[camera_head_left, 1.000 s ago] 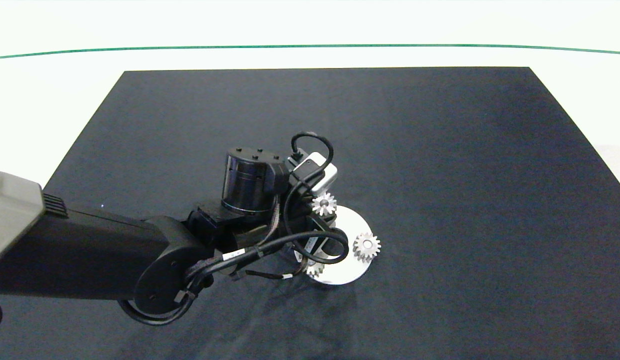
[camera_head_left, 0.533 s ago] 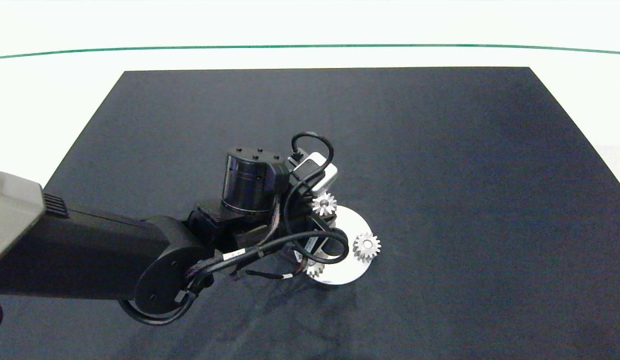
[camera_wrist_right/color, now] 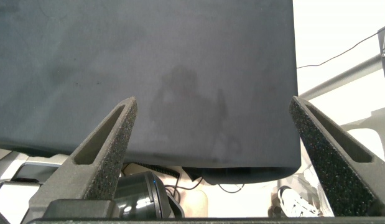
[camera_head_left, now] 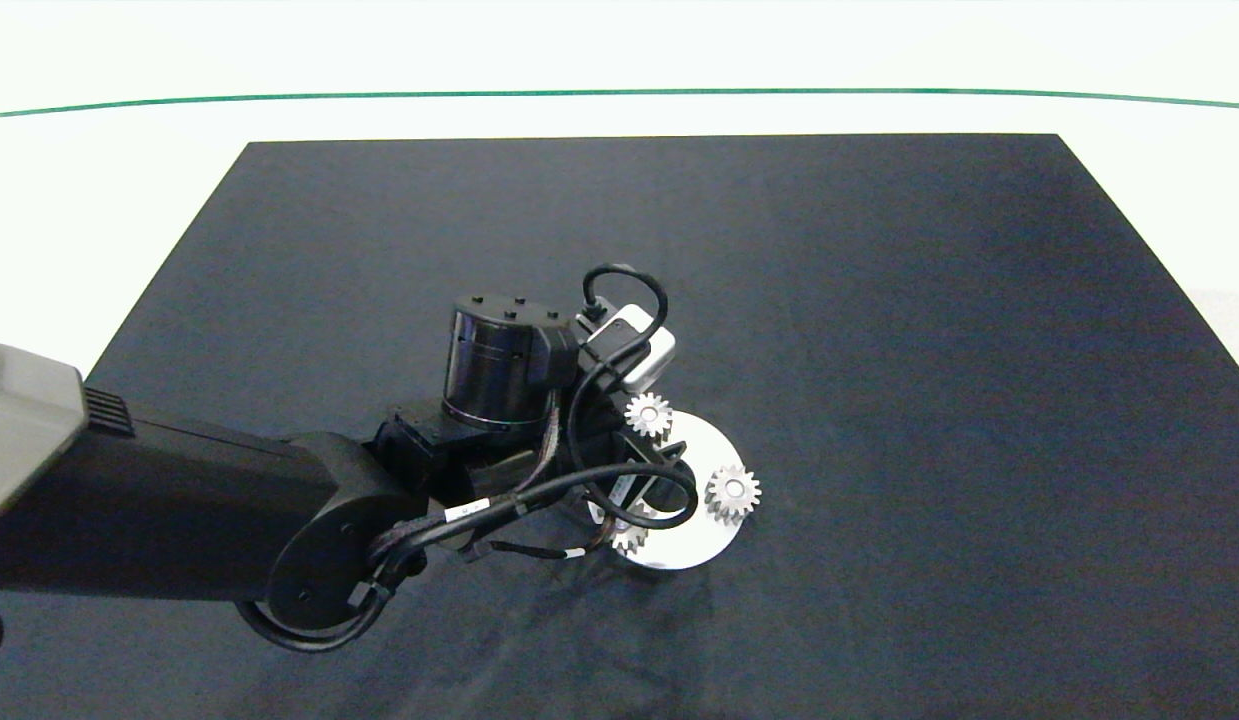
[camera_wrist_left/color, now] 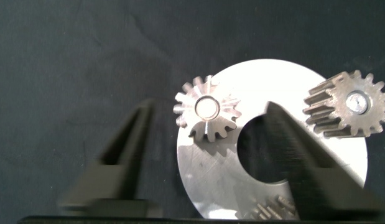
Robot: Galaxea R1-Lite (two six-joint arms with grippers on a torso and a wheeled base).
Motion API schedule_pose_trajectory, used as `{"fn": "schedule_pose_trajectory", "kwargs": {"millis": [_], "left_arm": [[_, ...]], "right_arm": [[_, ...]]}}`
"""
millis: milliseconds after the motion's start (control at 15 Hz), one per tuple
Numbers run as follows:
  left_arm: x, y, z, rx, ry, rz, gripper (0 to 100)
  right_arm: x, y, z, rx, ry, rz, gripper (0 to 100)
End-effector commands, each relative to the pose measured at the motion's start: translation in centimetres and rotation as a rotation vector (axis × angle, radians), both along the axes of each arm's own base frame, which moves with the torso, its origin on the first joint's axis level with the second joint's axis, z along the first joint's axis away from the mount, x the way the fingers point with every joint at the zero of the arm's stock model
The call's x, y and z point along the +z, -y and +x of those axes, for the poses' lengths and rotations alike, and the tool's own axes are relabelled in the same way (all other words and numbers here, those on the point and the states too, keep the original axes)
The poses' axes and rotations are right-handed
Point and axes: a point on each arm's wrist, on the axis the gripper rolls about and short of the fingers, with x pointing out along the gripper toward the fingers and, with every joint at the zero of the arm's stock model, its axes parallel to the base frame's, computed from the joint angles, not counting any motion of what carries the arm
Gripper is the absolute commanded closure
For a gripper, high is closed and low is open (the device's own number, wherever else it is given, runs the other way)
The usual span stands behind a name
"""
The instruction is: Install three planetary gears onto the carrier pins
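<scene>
The left arm comes in low over the table [camera_head_left: 879,300], its wrist bent so that the left hand [camera_wrist_left/color: 208,146] points down at the white disc [camera_head_left: 694,545]. Its fingers [camera_wrist_left/color: 117,165] are spread wide and grasp nothing. Between them, one planetary gear [camera_wrist_left/color: 206,114] sits on a carrier pin [camera_wrist_left/color: 207,107], apart from both fingers. A second gear [camera_wrist_left/color: 349,104] sits on its pin beyond one finger, at the disc's edge. A third gear [camera_wrist_left/color: 270,210] shows only partly, close to the base of the hand. The right hand [camera_wrist_right/color: 211,162] hangs over the dark cloth's edge, released too, with nothing between its fingers.
</scene>
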Motion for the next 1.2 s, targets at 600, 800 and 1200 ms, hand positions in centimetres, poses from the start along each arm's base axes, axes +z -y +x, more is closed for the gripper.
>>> {"fn": "schedule_pose_trajectory", "kwargs": {"millis": [600, 800, 1200], "left_arm": [[8.1, -5.9, -4.7, 0.048, -0.004, -0.007, 0], [10.6, -10.5, -6.8, 0.148, -0.023, -0.012, 0], [12.3, -19.7, -13.6, 0.456, -0.055, -0.040, 0]], "right_arm": [[1.1, 0.2, 0.3, 0.018, 0.027, 0.000, 0], [2.8, -0.2, 1.6, 0.029, 0.016, 0.006, 0], [5.6, -1.4, 4.7, 0.017, -0.026, 0.011, 0]]}}
